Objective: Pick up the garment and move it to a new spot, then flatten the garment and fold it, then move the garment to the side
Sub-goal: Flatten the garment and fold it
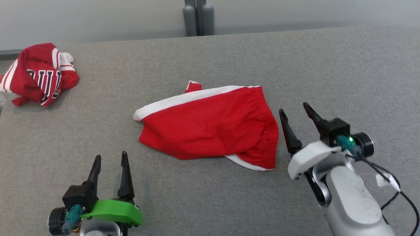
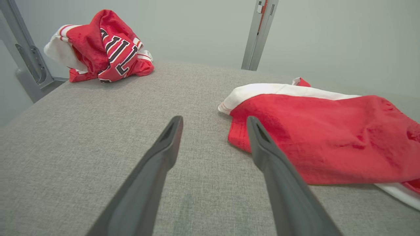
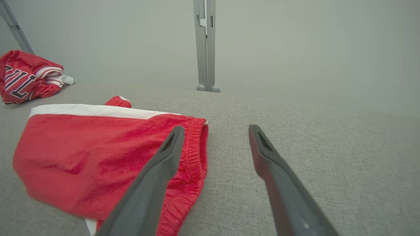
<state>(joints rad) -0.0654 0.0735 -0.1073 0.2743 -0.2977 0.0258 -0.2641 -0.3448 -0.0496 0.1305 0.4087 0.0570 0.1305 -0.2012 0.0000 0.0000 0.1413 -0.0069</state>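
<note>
Head view: garment (image 1: 210, 126) lying on table (image 1: 328, 65), apparently folded once; left gripper (image 1: 111, 155) and right gripper (image 1: 293, 108) wide, empty; move to the side not yet done.

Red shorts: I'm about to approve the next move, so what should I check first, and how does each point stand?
1. Left pincer open and empty: ok.
2. Right pincer open and empty: ok.
3. Right pincer clear of the waistband of the red shorts: ok, it stands right beside it.
4. Shorts' edges lined up: not ok, a red corner sticks out at the far edge.
5. Crumpled jersey apart from the shorts: ok.
</note>
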